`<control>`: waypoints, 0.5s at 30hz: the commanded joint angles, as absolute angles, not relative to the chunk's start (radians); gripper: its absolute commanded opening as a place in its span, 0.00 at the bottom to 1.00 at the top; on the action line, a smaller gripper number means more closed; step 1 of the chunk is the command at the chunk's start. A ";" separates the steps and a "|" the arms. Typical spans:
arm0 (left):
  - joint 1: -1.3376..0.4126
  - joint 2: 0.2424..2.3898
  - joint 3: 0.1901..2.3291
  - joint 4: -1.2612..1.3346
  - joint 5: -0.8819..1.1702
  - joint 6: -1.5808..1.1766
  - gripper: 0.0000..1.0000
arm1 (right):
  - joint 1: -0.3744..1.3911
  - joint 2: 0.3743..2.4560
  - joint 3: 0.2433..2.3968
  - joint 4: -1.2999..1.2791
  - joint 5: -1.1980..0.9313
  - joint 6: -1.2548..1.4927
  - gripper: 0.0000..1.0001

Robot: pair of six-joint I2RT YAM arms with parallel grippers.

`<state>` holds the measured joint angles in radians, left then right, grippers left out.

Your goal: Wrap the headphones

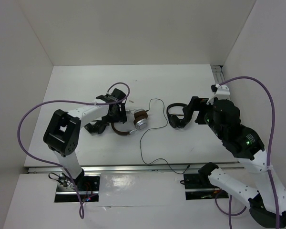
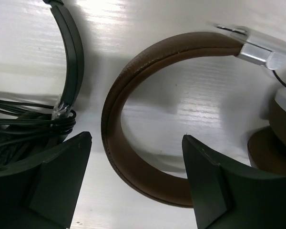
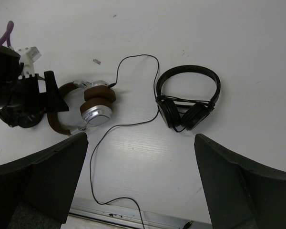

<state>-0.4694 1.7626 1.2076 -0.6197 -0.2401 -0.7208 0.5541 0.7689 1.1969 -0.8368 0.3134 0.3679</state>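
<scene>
In the middle of the top view: headphones [image 1: 135, 123] flat on table [image 1: 86, 81] | left gripper [image 2: 136, 143] wide, astride brown headband [image 2: 115, 100] | right gripper [image 3: 140, 143] wide, hovering apart.

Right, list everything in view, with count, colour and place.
headphones: 1, brown band and pads, silver cups, left of table centre
cable: 1, thin, black, running loose from those headphones to the table's near edge
right black headphones: 1, black, right of centre
left black headphones: 1, black, cord bundled, beside the brown pair
table: 1, white
left gripper: 1, black, open, astride the brown headband
right gripper: 1, black, open, above the table's right side
</scene>
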 commanded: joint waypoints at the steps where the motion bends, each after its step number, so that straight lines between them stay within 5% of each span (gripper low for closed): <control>1: -0.471 1.792 1.184 -0.594 -0.264 -0.753 0.89 | 0.561 0.765 1.192 -0.770 0.310 0.351 1.00; 10: -0.471 1.802 1.126 -0.526 -0.250 -0.785 0.68 | 0.561 0.765 1.183 -0.770 0.310 0.351 1.00; 15: -0.489 1.812 1.126 -0.508 -0.241 -0.785 0.41 | 0.561 0.765 1.183 -0.770 0.310 0.351 1.00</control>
<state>-0.4721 1.7920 1.1275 -0.5499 -0.2470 -0.7670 0.5541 0.7689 1.1851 -0.8211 0.3096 0.3679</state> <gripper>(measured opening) 0.443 0.999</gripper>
